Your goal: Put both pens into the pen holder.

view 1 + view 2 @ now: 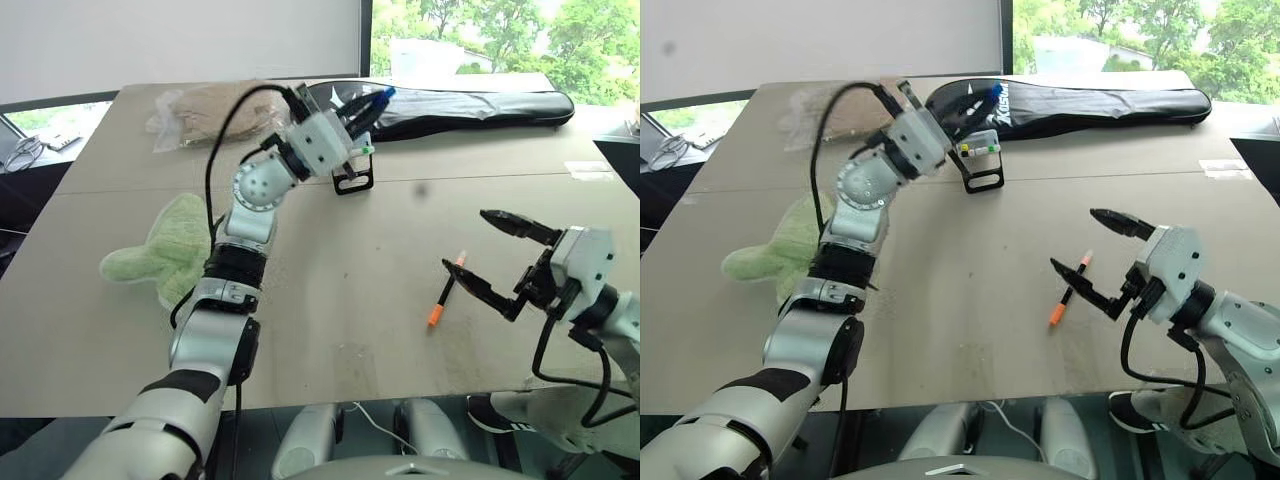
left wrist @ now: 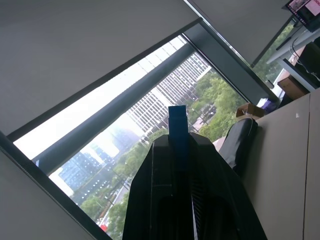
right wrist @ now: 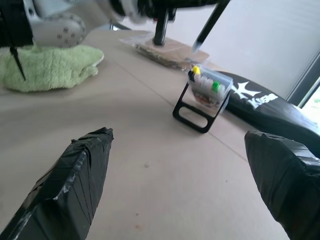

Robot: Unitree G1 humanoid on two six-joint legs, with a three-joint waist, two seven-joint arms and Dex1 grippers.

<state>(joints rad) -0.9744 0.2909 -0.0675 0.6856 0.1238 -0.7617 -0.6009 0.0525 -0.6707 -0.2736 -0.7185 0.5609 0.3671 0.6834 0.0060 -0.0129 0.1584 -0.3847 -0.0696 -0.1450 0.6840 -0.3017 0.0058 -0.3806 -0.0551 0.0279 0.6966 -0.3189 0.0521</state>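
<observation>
My left gripper (image 1: 360,112) is raised over the far middle of the table, shut on the pen with the blue cap (image 1: 383,95). The blue end sticks out past the black fingers (image 2: 165,185). The pen holder (image 1: 354,172), a small black stand with a white top and coloured dots, sits on the table just below and beside that gripper. The orange-ended pen (image 1: 446,289) lies flat on the table at the near right. My right gripper (image 1: 466,240) hovers open just right of it, above the table, with nothing between its fingers (image 3: 85,170).
A long black racket case (image 1: 470,105) lies along the far edge behind the holder. A clear bag of tan material (image 1: 205,115) sits at the far left. A green towel (image 1: 165,250) lies at the left beside my left arm.
</observation>
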